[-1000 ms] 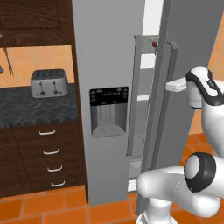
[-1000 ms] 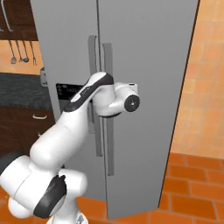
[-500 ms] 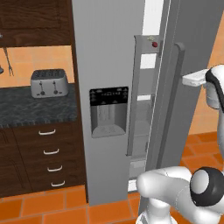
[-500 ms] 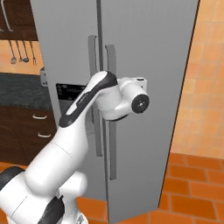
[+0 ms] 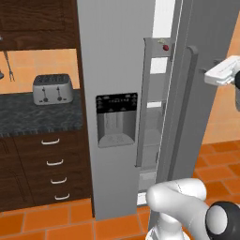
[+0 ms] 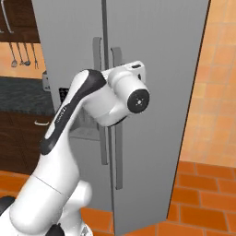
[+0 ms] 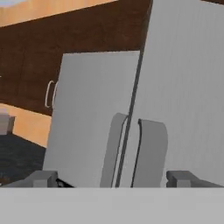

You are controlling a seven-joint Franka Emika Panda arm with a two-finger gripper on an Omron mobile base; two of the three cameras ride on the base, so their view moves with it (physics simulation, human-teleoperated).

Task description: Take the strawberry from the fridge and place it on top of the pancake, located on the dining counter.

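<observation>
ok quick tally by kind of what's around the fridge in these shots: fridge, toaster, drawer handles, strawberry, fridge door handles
fridge: 1
toaster: 1
drawer handles: 4
strawberry: 1, on a shelf inside the fridge, seen through the gap of the part-open door
fridge door handles: 2
total: 9

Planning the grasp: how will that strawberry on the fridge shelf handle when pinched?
The strawberry looks tiny and rounded, so it may roll away. It is probably light and soft, so a gentle pinch seems wise. The gripper is open.
</observation>
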